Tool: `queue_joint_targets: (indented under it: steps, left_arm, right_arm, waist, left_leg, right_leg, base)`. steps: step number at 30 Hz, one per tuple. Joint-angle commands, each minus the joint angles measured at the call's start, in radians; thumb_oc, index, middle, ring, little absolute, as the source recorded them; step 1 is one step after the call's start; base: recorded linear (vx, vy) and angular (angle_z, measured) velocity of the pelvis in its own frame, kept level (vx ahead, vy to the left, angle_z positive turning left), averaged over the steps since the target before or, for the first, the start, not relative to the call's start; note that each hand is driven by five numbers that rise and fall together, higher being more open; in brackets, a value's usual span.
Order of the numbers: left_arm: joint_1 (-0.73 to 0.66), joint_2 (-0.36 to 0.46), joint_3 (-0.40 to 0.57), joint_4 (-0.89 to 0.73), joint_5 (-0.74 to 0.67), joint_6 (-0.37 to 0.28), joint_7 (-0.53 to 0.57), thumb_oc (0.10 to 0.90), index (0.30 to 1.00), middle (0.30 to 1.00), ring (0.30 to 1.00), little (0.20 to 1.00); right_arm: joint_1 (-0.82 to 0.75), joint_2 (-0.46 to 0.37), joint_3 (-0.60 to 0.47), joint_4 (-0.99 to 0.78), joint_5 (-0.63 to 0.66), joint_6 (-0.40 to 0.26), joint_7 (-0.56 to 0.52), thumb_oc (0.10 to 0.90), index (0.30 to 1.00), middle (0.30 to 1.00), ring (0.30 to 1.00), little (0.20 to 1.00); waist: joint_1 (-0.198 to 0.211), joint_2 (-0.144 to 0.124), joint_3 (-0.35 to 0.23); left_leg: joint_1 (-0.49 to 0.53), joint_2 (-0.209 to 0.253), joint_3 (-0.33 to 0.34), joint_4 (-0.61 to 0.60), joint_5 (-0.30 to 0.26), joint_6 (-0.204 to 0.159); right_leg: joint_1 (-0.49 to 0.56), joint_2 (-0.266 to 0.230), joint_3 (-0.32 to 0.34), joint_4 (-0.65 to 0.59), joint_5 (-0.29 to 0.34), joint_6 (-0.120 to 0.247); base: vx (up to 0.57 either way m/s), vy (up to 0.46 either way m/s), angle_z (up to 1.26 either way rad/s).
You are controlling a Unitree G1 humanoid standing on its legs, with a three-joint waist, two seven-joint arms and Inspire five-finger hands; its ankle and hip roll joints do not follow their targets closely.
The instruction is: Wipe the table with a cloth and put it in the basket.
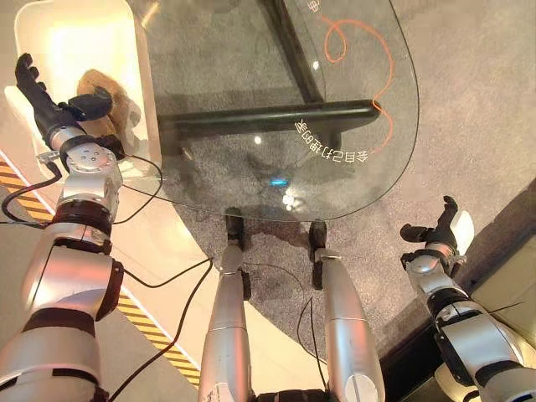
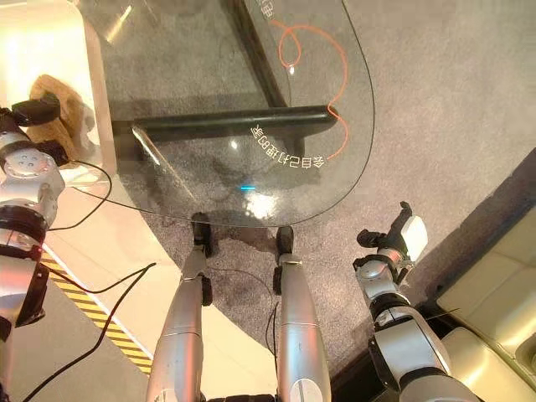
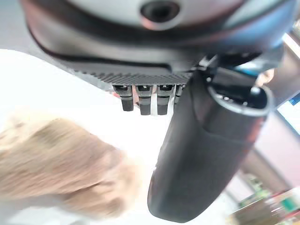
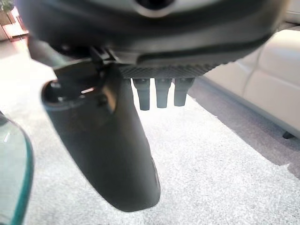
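A tan cloth (image 1: 107,99) lies crumpled inside the white basket (image 1: 142,75) at the far left, on the glass table (image 1: 276,117). My left hand (image 1: 46,105) hovers over the basket with its fingers straight and nothing in them; the cloth (image 3: 61,173) shows loose left of the thumb (image 3: 206,154) in the left wrist view. My right hand (image 1: 440,230) hangs open at the lower right, off the table's edge and above the grey carpet, holding nothing.
The oval glass table has a dark frame bar (image 1: 268,115) beneath it and orange line markings (image 1: 368,59) on top. A cream sofa (image 2: 494,310) stands at the lower right. A yellow-black striped floor strip (image 1: 142,322) runs along the lower left.
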Motion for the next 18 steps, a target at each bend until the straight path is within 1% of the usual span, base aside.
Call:
queue_joint_targets:
  steps: [1, 4, 6, 8, 9, 10, 11, 12, 13, 16, 18]
  left_arm:
    - [-0.024, 0.112, 0.065, -0.023, -0.012, -0.121, 0.016, 0.8, 0.9, 0.9, 0.9, 0.9]
    - [0.016, 0.112, 0.1, -0.069, -0.028, -0.156, -0.007, 0.8, 0.9, 0.9, 0.9, 0.9]
    - [0.045, 0.119, 0.118, -0.091, -0.046, -0.189, -0.026, 0.8, 0.9, 0.9, 0.9, 0.9]
    - [0.094, 0.124, 0.151, -0.137, -0.076, -0.216, -0.055, 0.8, 0.9, 0.9, 0.9, 0.9]
    - [0.122, 0.125, 0.17, -0.161, -0.091, -0.236, -0.061, 0.8, 0.9, 0.9, 0.9, 0.9]
    - [0.126, 0.124, 0.172, -0.163, -0.091, -0.237, -0.061, 0.8, 0.9, 0.9, 0.9, 0.9]
    - [0.183, 0.12, 0.206, -0.189, -0.112, -0.26, -0.088, 0.8, 0.9, 0.9, 0.9, 0.9]
    - [0.22, 0.111, 0.224, -0.201, -0.135, -0.27, -0.114, 0.8, 0.9, 0.9, 0.9, 0.9]
    - [0.293, 0.091, 0.261, -0.222, -0.15, -0.264, -0.161, 0.8, 0.9, 0.9, 0.9, 0.9]
    - [0.52, 0.02, 0.361, -0.265, -0.093, -0.238, -0.237, 0.8, 0.9, 0.9, 0.9, 0.9]
    - [0.621, -0.031, 0.399, -0.255, -0.049, -0.222, -0.287, 0.8, 0.9, 0.9, 0.9, 0.9]
  right_arm:
    - [0.074, -0.02, -0.021, 0.004, -0.007, 0.017, -0.032, 0.8, 0.9, 0.9, 0.9, 0.9]
    - [0.119, -0.014, -0.041, 0.013, -0.018, 0.017, -0.021, 0.8, 0.9, 0.9, 0.9, 0.9]
    - [0.165, -0.012, -0.053, 0.02, -0.027, 0.006, -0.011, 0.8, 0.9, 0.9, 0.9, 0.9]
    - [0.227, -0.003, -0.071, 0.022, -0.031, -0.004, -0.005, 0.8, 0.9, 0.9, 0.9, 0.9]
    - [0.254, 0.003, -0.08, 0.023, -0.037, -0.005, 0.0, 0.8, 0.9, 0.9, 0.9, 0.9]
    - [0.256, 0.002, -0.079, 0.022, -0.037, -0.004, 0.0, 0.8, 0.9, 0.9, 0.9, 0.9]
    - [0.291, 0.008, -0.089, 0.027, -0.05, -0.002, 0.015, 0.8, 0.9, 0.9, 0.9, 0.9]
    - [0.31, 0.013, -0.095, 0.033, -0.064, -0.003, 0.026, 0.8, 0.9, 0.9, 0.9, 0.9]
    - [0.341, 0.016, -0.097, 0.033, -0.102, 0.001, 0.039, 0.8, 0.9, 0.9, 0.9, 0.9]
    - [0.434, 0.03, -0.116, 0.02, -0.112, 0.017, 0.09, 0.8, 0.9, 0.9, 0.9, 0.9]
    - [0.476, 0.037, -0.133, 0.03, -0.142, 0.024, 0.136, 0.8, 0.9, 0.9, 0.9, 0.9]
  waist:
    - [0.02, -0.009, -0.025]
    - [0.027, 0.0, -0.025]
    - [0.032, 0.005, -0.053]
    - [0.04, 0.013, -0.099]
    - [0.047, 0.015, -0.122]
    - [0.046, 0.016, -0.122]
    - [0.054, 0.023, -0.152]
    - [0.06, 0.027, -0.17]
    - [0.062, 0.032, -0.196]
    - [0.07, 0.039, -0.271]
    - [0.072, 0.04, -0.304]
  left_leg:
    - [0.127, -0.105, 0.085, 0.077, -0.201, 0.096]
    - [0.236, -0.106, 0.081, 0.022, -0.19, 0.089]
    - [0.286, -0.108, 0.075, -0.011, -0.185, 0.085]
    - [0.349, -0.107, 0.069, -0.059, -0.185, 0.079]
    - [0.373, -0.106, 0.066, -0.086, -0.176, 0.076]
    - [0.378, -0.106, 0.066, -0.091, -0.174, 0.076]
    - [0.424, -0.105, 0.065, -0.133, -0.169, 0.071]
    - [0.445, -0.105, 0.064, -0.15, -0.168, 0.068]
    - [0.487, -0.105, 0.061, -0.179, -0.164, 0.063]
    - [0.599, -0.103, 0.051, -0.254, -0.154, 0.054]
    - [0.635, -0.099, 0.045, -0.269, -0.156, 0.05]
  right_leg:
    - [0.099, 0.073, 0.01, -0.228, 0.135, 0.013]
    - [0.2, 0.062, 0.008, -0.267, 0.135, 0.019]
    - [0.251, 0.054, 0.007, -0.295, 0.134, 0.023]
    - [0.315, 0.042, 0.005, -0.331, 0.128, 0.029]
    - [0.345, 0.035, 0.002, -0.356, 0.135, 0.032]
    - [0.349, 0.035, 0.001, -0.359, 0.136, 0.032]
    - [0.401, 0.026, -0.006, -0.391, 0.136, 0.038]
    - [0.425, 0.02, -0.009, -0.405, 0.136, 0.041]
    - [0.474, 0.014, -0.012, -0.432, 0.136, 0.043]
    - [0.606, 0.004, -0.017, -0.516, 0.143, 0.046]
    - [0.653, 0.001, -0.022, -0.543, 0.147, 0.048]
  base:
    - [-0.03, -0.092, 0.0]
    - [0.0, -0.086, -0.01]
    - [0.04, -0.101, -0.03]
    - [0.04, -0.143, -0.02]
    - [0.01, -0.097, 0.01]
    - [0.01, -0.105, 0.04]
    - [0.03, -0.08, 0.09]
    - [0.08, -0.097, 0.07]
    - [0.12, -0.052, 0.03]
    - [0.18, -0.017, 0.05]
    - [0.14, -0.013, 0.12]
